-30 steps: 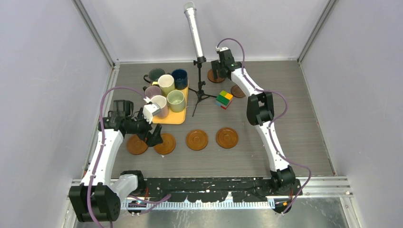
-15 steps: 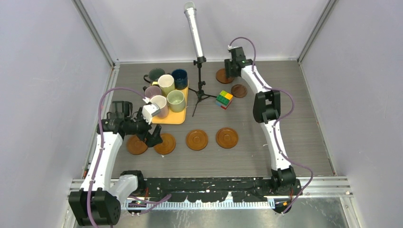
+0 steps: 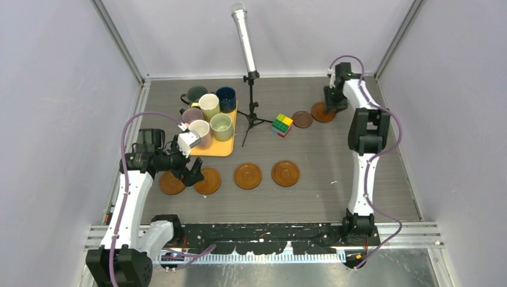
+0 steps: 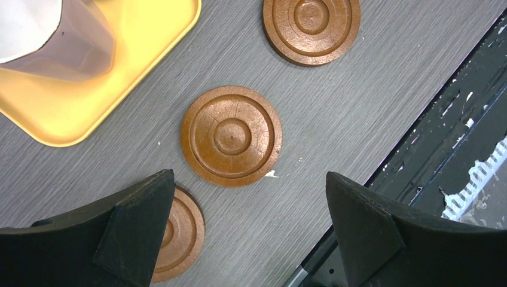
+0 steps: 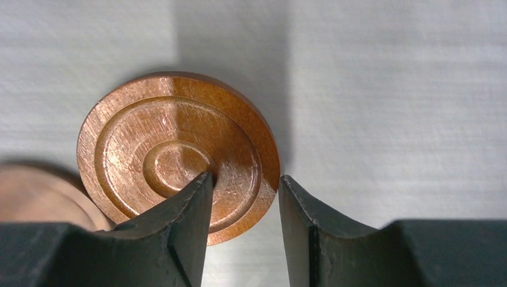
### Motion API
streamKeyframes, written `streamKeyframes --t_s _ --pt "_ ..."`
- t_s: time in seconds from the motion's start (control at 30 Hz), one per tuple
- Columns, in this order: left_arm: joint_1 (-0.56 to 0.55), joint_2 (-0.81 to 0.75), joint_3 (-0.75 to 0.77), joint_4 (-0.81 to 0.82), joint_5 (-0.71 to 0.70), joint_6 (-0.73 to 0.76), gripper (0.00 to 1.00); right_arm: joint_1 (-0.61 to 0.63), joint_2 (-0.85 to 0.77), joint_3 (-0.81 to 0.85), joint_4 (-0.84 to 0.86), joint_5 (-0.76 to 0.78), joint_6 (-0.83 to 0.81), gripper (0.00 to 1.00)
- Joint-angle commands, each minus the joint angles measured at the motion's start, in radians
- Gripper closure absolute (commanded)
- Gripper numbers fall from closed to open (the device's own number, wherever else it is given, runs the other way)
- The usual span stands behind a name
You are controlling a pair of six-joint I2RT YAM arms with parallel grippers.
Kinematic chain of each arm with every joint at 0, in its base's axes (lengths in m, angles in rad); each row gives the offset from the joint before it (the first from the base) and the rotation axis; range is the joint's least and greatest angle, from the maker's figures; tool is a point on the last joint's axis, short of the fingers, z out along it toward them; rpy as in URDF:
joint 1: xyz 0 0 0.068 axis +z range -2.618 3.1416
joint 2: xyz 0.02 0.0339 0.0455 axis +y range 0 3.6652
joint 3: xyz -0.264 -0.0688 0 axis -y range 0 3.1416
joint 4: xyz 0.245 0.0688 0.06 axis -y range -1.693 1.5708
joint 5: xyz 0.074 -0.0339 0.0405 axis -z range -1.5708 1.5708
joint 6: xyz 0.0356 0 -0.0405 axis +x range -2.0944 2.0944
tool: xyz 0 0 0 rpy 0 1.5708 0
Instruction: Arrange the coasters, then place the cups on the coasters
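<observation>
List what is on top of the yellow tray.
Mugs: pink, pale green, cream-yellow, mauve and navy. They cover most of its floor; whether the dark rear mug stands on it is hidden.

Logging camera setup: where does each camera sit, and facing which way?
Top: above and behind the bases, looking down at the table; both arms show.
Left wrist: faces down on three coasters and tray; open left gripper.
Right wrist: faces down on two coasters; right gripper straddles one's rim.
Shared: top and right wrist show those coasters.
</observation>
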Motion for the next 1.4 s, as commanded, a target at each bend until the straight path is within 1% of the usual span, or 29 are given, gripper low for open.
streamKeyframes --t_s 0.0,0.1,0.27,0.37,0.47,0.63,0.9,1.17,1.37 --pt "0.004 -0.020 0.045 -0.020 0.042 -0.006 0.00 -0.072 -0.159 -0.236 -0.134 -0.050 -0.137 0.54" --pt "0.004 -0.031 0.046 -0.031 0.056 -0.013 0.00 -0.100 -0.272 -0.420 -0.127 -0.088 -0.223 0.57" --pt "0.004 -0.066 0.046 -0.048 0.066 -0.020 0.00 -0.104 -0.480 -0.775 -0.078 -0.109 -0.366 0.59" --pt "0.002 -0.085 0.043 -0.054 0.070 -0.029 0.00 -0.104 -0.586 -0.919 -0.061 -0.136 -0.403 0.60" --pt "0.001 -0.094 0.042 -0.065 0.078 -0.034 0.00 -0.100 -0.673 -1.017 -0.048 -0.185 -0.412 0.60" --pt "0.000 -0.096 0.053 -0.077 0.067 -0.035 0.00 -0.051 -0.766 -1.099 -0.024 -0.217 -0.376 0.60" --pt "-0.001 -0.103 0.064 -0.097 0.050 -0.036 0.00 0.056 -0.773 -1.126 -0.008 -0.187 -0.333 0.62" --pt "-0.001 -0.108 0.058 -0.094 0.038 -0.031 0.00 0.058 -0.811 -1.210 -0.016 -0.149 -0.364 0.64" --pt "-0.001 -0.100 0.055 -0.085 0.040 -0.030 0.00 0.059 -0.879 -1.279 -0.044 -0.143 -0.393 0.65"
